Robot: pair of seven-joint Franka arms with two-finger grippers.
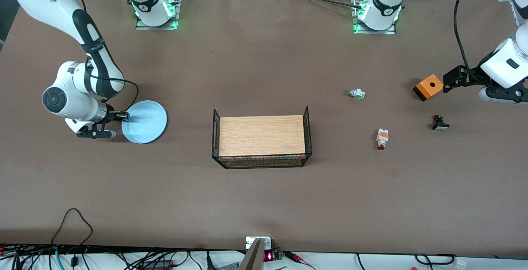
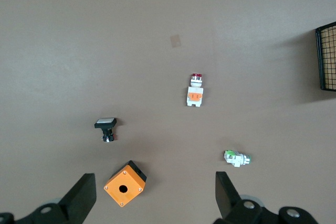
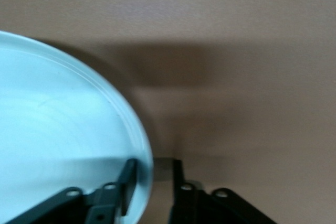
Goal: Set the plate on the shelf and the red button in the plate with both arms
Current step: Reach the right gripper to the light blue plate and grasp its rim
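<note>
the plate lies at the right arm's end of the table, well apart from the wire basket with its wooden board in the middle. the right gripper is at the plate's rim on the side away from the basket, and in the right wrist view the rim sits between the two fingers, one finger over the plate's inside and the other outside it. i judge it still closing, not yet clamped on the rim. the hold will be on a thin edge only, so a wide shallow plate could well swing or slip out when lifted, and a tilted plate might catch the basket's raised end wall on the way in.

the left gripper hangs over the left arm's end of the table, just beside the orange box, its fingers spread wide with nothing between them. a careless descent could knock that box.

the red button lies on its side, nearer the front camera than the green-tipped part and between the basket and the black part with a white cap. it is small and blocky, and lying down it could roll or skid under an off-centre pinch. the similar white green-tipped part could also be taken by mistake.
</note>
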